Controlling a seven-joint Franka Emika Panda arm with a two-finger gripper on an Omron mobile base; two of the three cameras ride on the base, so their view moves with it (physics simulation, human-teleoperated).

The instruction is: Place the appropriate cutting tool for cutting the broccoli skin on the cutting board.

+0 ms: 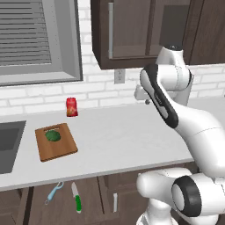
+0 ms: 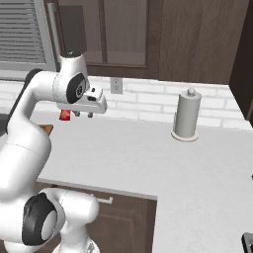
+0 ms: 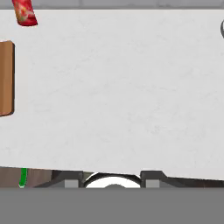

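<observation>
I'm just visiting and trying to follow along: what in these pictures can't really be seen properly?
- Two-finger gripper: tips tiny in the right base view; open or shut is unclear.
- Brown wooden cutting board: mostly behind the white arm in the right base view; cut by the edge in the hand view.
- Green-handled knife: blade detail too small in the left base view.
- Red can: label unreadable.

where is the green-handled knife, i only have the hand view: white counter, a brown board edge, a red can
observer: The small knife with the pale blade and green handle lies below the counter's front edge, on what looks like an open drawer.
operator: anything next to it
observer: A light-blue peeler with a looped head lies to its left in the left base view, apart from it.
operator: board free
observer: The brown wooden cutting board carries the small dark green broccoli.
</observation>
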